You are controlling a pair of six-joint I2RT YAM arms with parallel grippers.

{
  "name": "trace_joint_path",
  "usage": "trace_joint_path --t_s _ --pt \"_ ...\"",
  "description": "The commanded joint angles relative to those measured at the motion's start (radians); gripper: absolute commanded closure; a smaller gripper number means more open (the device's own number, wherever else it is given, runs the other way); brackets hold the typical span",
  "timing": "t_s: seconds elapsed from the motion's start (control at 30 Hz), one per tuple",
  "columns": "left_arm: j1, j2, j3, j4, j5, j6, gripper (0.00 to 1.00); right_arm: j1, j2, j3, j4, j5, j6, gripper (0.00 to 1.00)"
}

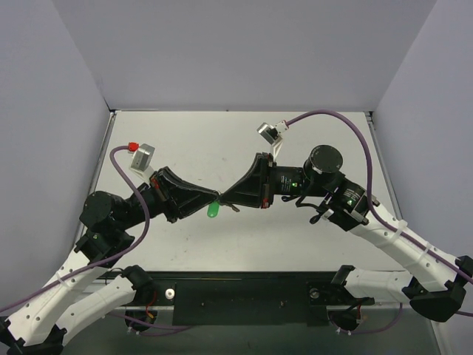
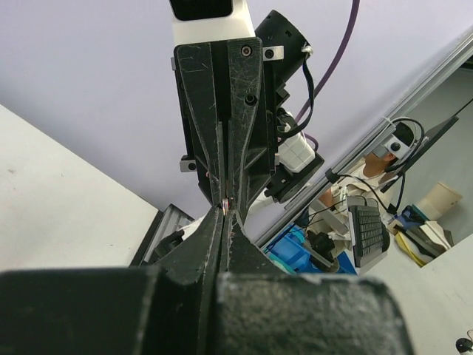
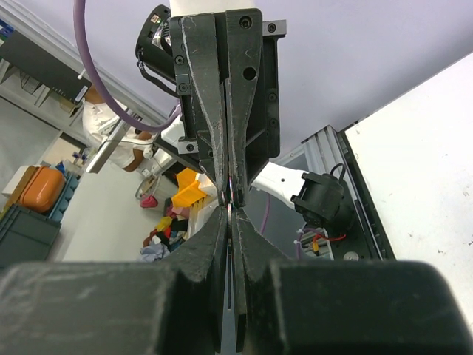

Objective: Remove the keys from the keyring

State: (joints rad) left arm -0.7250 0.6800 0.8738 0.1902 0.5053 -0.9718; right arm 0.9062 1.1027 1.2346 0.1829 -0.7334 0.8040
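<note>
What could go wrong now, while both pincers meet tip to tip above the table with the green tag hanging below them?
1. The left pincer and right pincer are both shut, tips nearly touching; a small misaligned move could knock them together.
2. What each pinches is too small to see; if the hold is weak, the green tag may slip and fall to the table.
</note>
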Motion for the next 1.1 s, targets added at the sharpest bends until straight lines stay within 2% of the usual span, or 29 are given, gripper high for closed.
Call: trace_joint_path --t_s 0.0,0.23,0.47,0.57,0.7,1.07 --pt "-0.028 0.004 0.045 0.009 0.018 0.042 1.0 0.013 0.009 0.048 0.053 0.005 -0.019 1.0" --pt "-0.031 0.019 0.114 -0.115 0.047 0.11 1.0 0.016 0.011 0.063 -0.022 0.0 -0.055 1.0" --pt "-0.03 0.085 0.266 -0.423 0.133 0.261 1.0 0.016 0.028 0.111 -0.135 -0.024 -0.112 1.0" --pt "-0.03 0.099 0.304 -0.485 0.168 0.318 1.0 0.017 0.032 0.124 -0.167 -0.031 -0.129 1.0" --pt "-0.03 0.144 0.379 -0.647 0.235 0.418 1.0 0.02 0.04 0.144 -0.215 -0.043 -0.146 1.0" --pt "-0.03 0.236 0.485 -0.762 0.346 0.512 1.0 0.034 0.049 0.161 -0.264 -0.047 -0.17 1.0"
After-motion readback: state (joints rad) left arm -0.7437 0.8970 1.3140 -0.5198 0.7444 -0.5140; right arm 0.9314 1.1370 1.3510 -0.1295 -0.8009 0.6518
